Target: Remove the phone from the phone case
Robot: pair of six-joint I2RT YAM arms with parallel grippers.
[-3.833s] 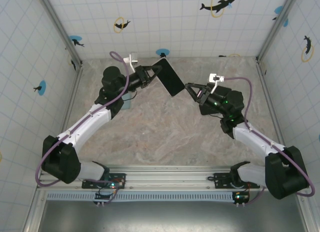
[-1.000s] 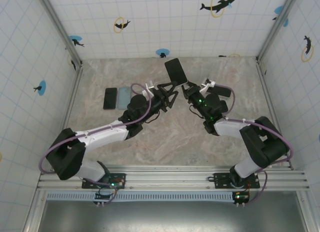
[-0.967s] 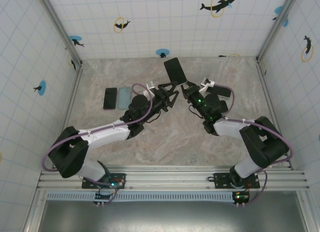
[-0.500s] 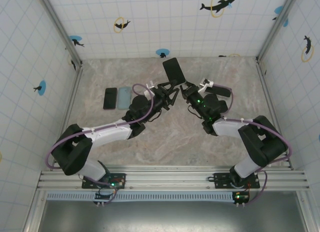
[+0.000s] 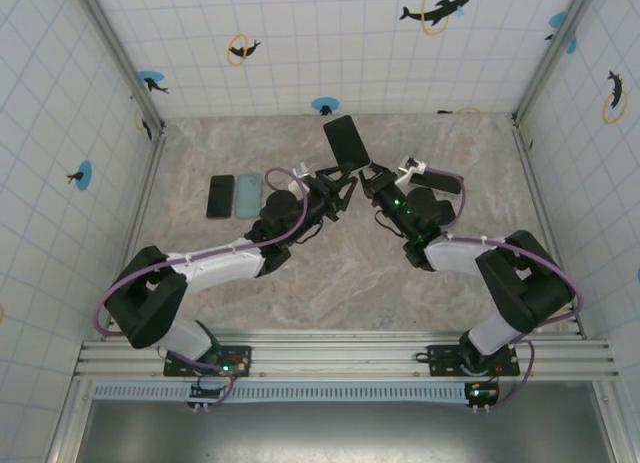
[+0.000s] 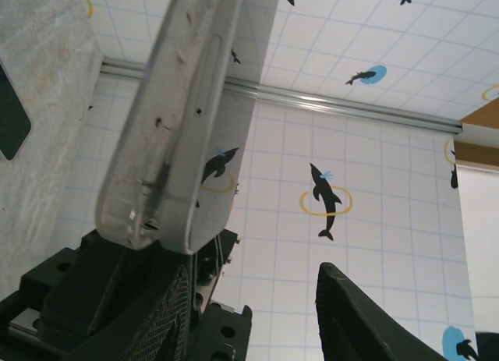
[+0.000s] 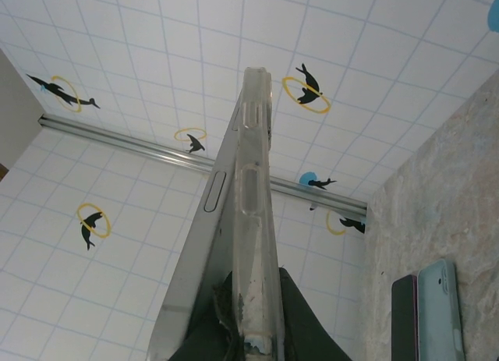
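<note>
A dark phone in a clear phone case (image 5: 346,143) is held up on edge over the middle of the table. My right gripper (image 5: 369,184) is shut on the lower end of the case. From the right wrist, the clear case (image 7: 258,182) runs up from between the fingers (image 7: 300,314), and the silver phone (image 7: 199,252) edge splays off it to the left. My left gripper (image 5: 340,188) sits just left of the case, open. Its meshed finger (image 6: 148,314) lies under the case's corner (image 6: 175,135); the other finger (image 6: 366,322) stands apart.
A black phone (image 5: 220,196) and a light blue one (image 5: 247,195) lie side by side on the marble table at the left. They also appear at the right wrist view's lower right, black phone (image 7: 405,318) and blue one (image 7: 441,306). Tiled walls enclose the table.
The left gripper's jaws have opened beside the case. The held phone and case have shifted slightly to the left. The right gripper has closed on the case.
</note>
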